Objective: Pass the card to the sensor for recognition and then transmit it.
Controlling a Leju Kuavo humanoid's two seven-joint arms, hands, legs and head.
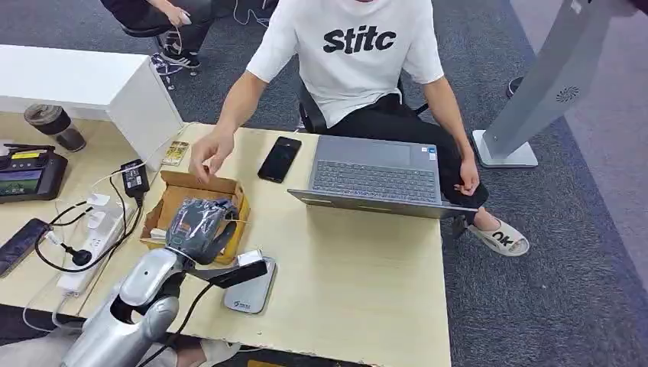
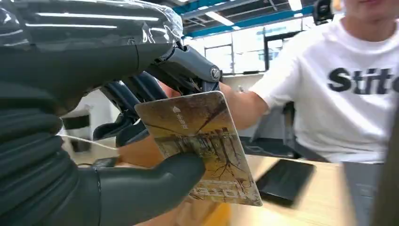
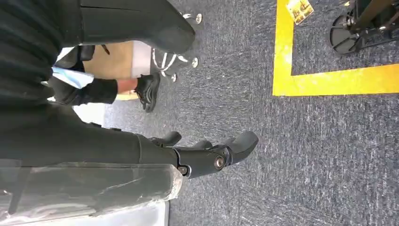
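Observation:
My left hand point(image 1: 200, 225) hovers over an open cardboard box point(image 1: 174, 191) on the wooden table. In the left wrist view the thumb and dark fingers point(image 2: 141, 94) pinch a card point(image 2: 207, 141) printed with a brownish tree picture. The sensor point(image 1: 251, 292), a flat grey pad, lies on the table just right of my left forearm, nearer to me than the hand. A person's hand point(image 1: 208, 157) reaches in just beyond the box. My right hand point(image 3: 207, 155) hangs over grey carpet with its fingers stretched out and nothing in them.
A seated person in a white shirt point(image 1: 355, 53) faces me behind an open laptop point(image 1: 378, 177) and a black phone point(image 1: 279, 158). A second card point(image 1: 175, 153) lies past the box. Power strips and cables point(image 1: 92, 237) crowd the table's left.

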